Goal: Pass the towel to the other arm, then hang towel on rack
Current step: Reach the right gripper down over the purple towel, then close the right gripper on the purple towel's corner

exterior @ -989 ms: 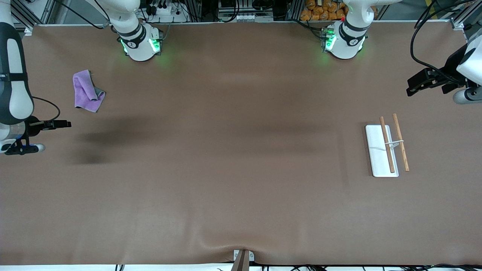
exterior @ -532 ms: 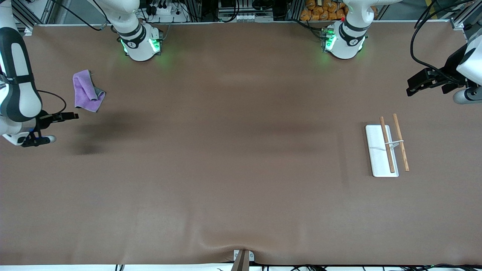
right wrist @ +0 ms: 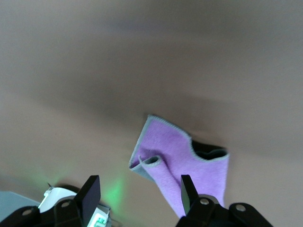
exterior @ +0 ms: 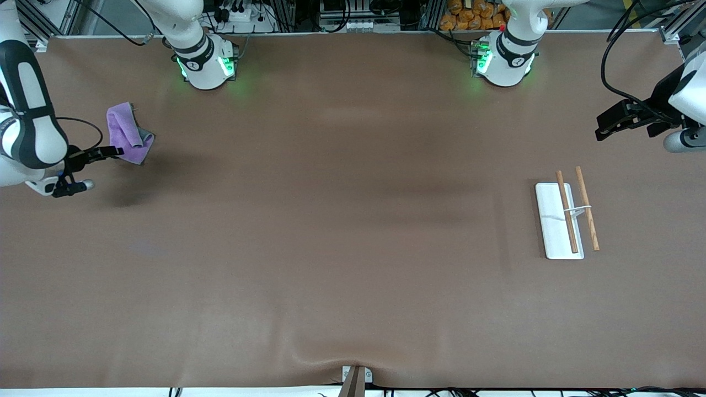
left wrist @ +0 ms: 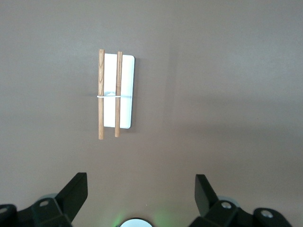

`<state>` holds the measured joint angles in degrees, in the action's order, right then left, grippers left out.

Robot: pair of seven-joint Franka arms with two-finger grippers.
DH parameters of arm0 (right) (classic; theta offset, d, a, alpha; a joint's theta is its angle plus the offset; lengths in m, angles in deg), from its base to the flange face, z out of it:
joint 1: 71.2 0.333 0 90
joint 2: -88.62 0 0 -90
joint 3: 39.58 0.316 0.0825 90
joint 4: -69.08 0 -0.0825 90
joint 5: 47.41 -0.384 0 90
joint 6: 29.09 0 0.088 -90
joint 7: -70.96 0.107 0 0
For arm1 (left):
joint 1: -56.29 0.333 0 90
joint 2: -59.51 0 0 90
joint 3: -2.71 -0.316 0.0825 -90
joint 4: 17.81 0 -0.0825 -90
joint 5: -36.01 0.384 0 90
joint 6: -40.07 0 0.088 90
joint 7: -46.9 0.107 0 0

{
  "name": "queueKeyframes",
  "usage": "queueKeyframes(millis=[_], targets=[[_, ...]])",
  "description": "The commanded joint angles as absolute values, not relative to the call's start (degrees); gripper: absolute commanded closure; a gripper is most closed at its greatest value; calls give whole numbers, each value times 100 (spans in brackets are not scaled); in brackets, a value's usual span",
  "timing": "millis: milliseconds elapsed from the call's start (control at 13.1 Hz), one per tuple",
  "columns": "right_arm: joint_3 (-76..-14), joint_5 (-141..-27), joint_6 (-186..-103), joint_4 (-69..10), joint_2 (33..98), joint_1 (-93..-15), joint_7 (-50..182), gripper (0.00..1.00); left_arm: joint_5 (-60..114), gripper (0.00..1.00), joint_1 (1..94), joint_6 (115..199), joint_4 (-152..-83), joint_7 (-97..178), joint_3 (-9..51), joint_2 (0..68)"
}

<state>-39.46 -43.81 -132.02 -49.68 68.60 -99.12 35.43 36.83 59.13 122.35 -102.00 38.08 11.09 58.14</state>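
Front view: right gripper (exterior: 113,150), jaws apart and empty, nears towel (exterior: 128,134) at nine o'clock (pickup approach); left gripper (exterior: 605,125) waits wide open near rack (exterior: 568,219)

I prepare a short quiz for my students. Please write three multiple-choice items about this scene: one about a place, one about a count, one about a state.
1. Where does the towel lie?
A. on the table toward the right arm's end
B. draped over the rack
C. at the table's middle

2. How many wooden rods has the rack?
A. one
B. two
C. four

3. What is the state of the left gripper?
A. shut on the towel
B. shut on a rod
C. open and holding nothing

Key:
1. A, the front view shows the towel crumpled near the right arm's base, with the right gripper at its edge.
2. B, the left wrist view shows two parallel rods joined by a white bracket.
3. C, its fingers stand wide apart high above the table near the rack.
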Motion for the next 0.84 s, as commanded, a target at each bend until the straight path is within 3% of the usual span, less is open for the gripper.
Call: queueKeyframes(millis=[0, 532, 761], targets=[[-3843, -4337, -13411, -5703, 7446, -10072, 3440, 24, 3777, 0, 5919, 12146, -10166, 3829, 1123, 5845], [-3852, -4267, -14325, -6336, 7438, -10380, 3168, 28, 3777, 0, 5919, 12146, -10166, 3829, 1123, 5845], [-3852, -4267, -14685, -6609, 7421, -10424, 3159, 35, 3777, 0, 5919, 12146, -10166, 3829, 1123, 5845]])
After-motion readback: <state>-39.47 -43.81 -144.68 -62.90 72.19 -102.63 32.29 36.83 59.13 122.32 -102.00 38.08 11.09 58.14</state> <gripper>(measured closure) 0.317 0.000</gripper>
